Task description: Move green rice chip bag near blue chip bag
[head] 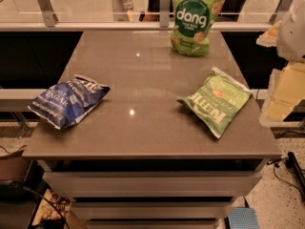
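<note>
The green rice chip bag (193, 20) is being seen untouched at the far edge of the bench (143, 75); the reach for it is judged as not yet being made

The gripper (282, 97) is being held off the bench's right side, beside a light green Kettle bag (217, 101); no bag is being carried by it, and it is being spread wide open. The pouch is being seen upright, right of centre, well apart from the blue chip bag (69, 100) lying flat at the near left edge. A reach to the far edge is being called for next, then a grasp and a carry leftward across the bare middle. The Kettle bag is being judged the likeliest thing to be brushed or mistaken, and a glass railing (95, 26) is being seen just behind the pouch
</note>
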Controlling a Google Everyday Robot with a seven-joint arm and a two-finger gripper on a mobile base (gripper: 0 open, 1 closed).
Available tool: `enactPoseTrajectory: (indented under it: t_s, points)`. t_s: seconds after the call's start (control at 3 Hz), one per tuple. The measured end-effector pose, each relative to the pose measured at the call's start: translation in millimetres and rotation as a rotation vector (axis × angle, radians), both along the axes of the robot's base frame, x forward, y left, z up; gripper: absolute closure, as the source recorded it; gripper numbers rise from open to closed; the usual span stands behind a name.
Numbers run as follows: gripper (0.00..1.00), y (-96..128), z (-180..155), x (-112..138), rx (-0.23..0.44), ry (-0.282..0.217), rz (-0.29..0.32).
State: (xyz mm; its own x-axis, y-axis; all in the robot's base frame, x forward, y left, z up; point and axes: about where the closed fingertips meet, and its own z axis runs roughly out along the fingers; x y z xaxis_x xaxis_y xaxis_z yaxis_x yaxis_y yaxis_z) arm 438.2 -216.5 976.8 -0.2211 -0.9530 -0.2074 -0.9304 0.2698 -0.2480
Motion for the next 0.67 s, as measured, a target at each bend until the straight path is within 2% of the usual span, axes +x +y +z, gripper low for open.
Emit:
enactPoseTrajectory:
  t_s: [0.33,0.67]
  points:
    - [0.17,0.7,2.6,0.2,0.0,-0.011,0.0]
    - [0.09,1.4,5.1,0.3,0.0,-0.021,-0.001]
